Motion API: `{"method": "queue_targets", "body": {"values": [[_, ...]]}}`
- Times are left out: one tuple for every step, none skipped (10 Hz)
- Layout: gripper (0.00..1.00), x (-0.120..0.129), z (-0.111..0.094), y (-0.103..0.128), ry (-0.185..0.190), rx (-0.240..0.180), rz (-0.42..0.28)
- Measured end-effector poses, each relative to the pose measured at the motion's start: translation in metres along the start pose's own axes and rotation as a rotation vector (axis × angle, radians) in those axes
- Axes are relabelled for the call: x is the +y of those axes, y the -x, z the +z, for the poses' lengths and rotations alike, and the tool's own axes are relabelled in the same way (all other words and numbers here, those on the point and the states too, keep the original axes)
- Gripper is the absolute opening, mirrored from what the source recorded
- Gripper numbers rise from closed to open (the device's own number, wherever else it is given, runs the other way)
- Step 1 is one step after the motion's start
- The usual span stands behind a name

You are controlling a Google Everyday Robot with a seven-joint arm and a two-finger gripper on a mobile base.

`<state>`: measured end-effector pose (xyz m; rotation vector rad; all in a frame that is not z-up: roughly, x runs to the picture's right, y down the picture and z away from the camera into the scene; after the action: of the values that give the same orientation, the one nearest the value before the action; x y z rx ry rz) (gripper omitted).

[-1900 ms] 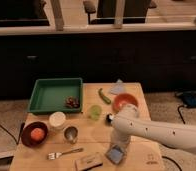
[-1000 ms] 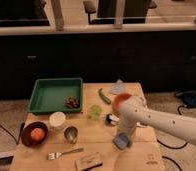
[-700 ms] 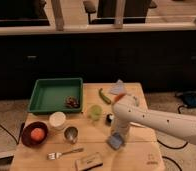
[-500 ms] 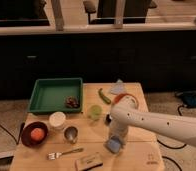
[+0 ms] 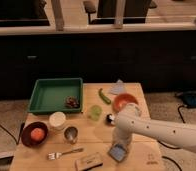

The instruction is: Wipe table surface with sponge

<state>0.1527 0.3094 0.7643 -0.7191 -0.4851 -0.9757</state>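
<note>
**Sponge at the near edge: soft stuff, grip matters**

The sponge (image 5: 116,153) is found at the lower middle of the frame, near the front edge of the tabletop (image 5: 93,141) and just right of a tan block (image 5: 88,161). The pincer (image 5: 119,144) is parked right on top of it; it's closed. The pad is probably light and squishy, so it'd best be taken by opposite edges and pressed flat, otherwise it may fold or skid. Farther back, a green cup (image 5: 95,112) and an orange bowl (image 5: 123,102) are set close to the wiping lane.
</note>
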Motion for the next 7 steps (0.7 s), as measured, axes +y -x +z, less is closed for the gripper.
{"method": "queue_targets", "body": {"values": [[0.00, 0.003, 0.001, -0.009, 0.002, 0.001, 0.018], [0.00, 0.002, 0.002, -0.020, 0.003, 0.004, 0.034], [0.00, -0.004, 0.001, -0.029, 0.001, 0.006, 0.041], [0.00, -0.014, -0.001, -0.035, -0.003, 0.007, 0.038], [0.00, -0.025, -0.003, -0.036, -0.009, 0.006, 0.024], [0.00, -0.032, -0.005, -0.034, -0.015, 0.004, 0.008], [0.00, -0.039, -0.008, -0.029, -0.024, -0.001, -0.012]]}}
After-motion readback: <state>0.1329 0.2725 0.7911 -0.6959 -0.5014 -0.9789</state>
